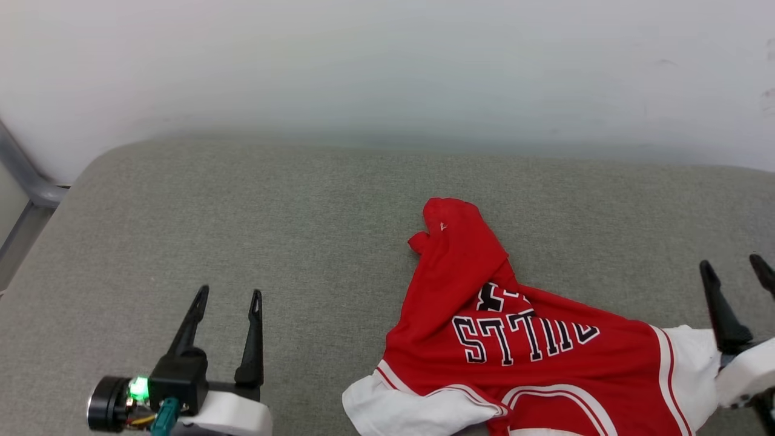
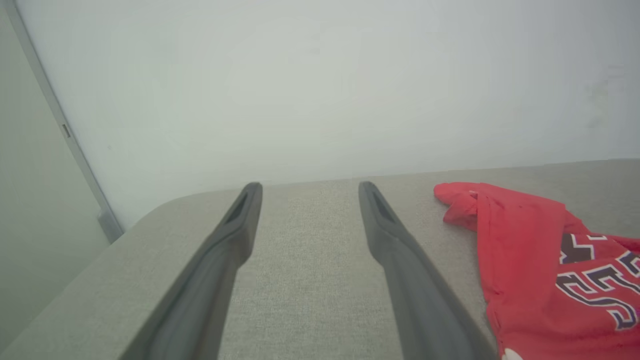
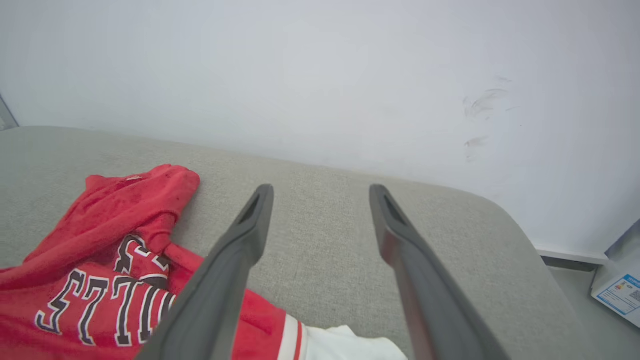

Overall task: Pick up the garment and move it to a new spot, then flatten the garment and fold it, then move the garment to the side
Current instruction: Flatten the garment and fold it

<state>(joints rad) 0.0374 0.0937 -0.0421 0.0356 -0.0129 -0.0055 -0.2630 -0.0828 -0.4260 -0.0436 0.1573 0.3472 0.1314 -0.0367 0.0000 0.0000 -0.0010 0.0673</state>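
Observation:
The garment, a red T-shirt with white sleeves and dark lettering, lies crumpled on the grey cushion, its bunched hem pointing away from me. From the left wrist view the garment is off to the right, and in the right wrist view the garment lies at lower left. My left gripper stands open over bare cushion, well left of the shirt. My right gripper is open just past the shirt's white right sleeve, with nothing between its fingers.
A pale wall runs behind the cushion. A grey metal frame stands at the far left. Beyond the cushion's right end, the floor holds a white box with a blue label. Open cushion lies left of and behind the shirt.

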